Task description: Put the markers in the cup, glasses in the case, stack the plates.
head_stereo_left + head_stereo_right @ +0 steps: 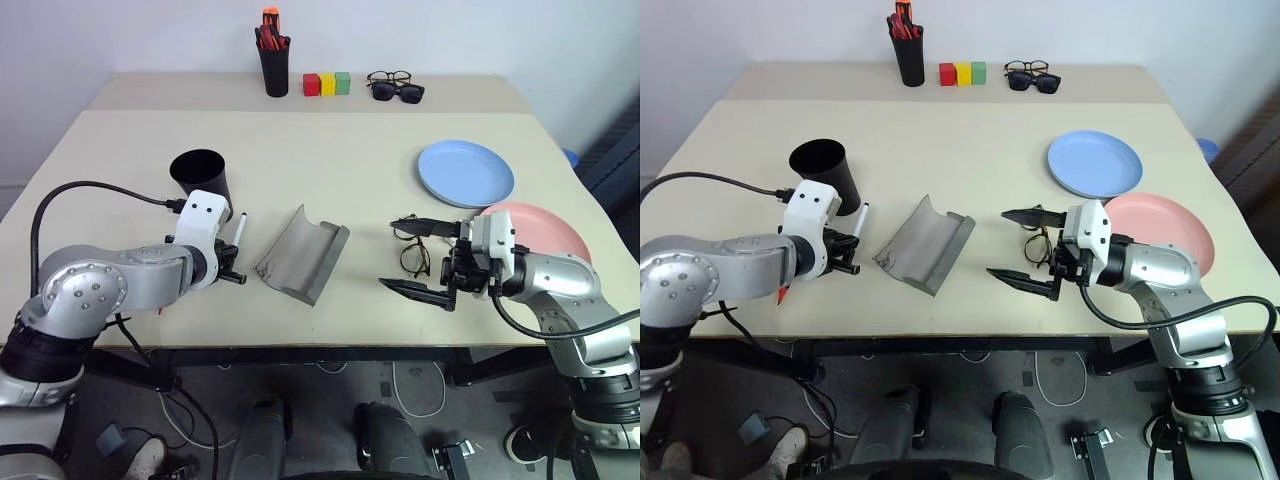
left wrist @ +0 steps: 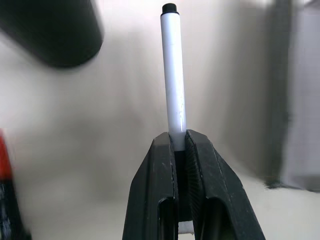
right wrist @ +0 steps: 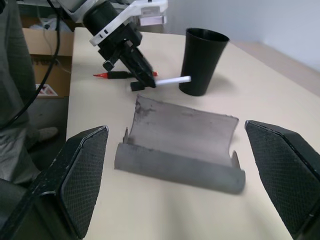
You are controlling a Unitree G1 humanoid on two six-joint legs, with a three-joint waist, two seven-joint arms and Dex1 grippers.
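My left gripper [image 1: 233, 272] is shut on the white marker [image 2: 172, 70], which sticks out past its fingertips just above the table, beside the black cup [image 1: 203, 178]. The red marker [image 3: 120, 75] lies on the table under that hand. The grey case [image 1: 302, 255] lies open in the middle. My right gripper [image 1: 390, 253] is open and points left toward the case. The wire-rimmed glasses [image 1: 412, 255] rest on the table and show between its fingers. The blue plate [image 1: 465, 172] and the pink plate [image 1: 545, 228] lie side by side at the right.
Along the back edge stand a black pen holder [image 1: 274, 60] with red-orange pens, three coloured blocks [image 1: 327, 83] and two other pairs of glasses [image 1: 395, 85]. The table's front edge runs just below both hands.
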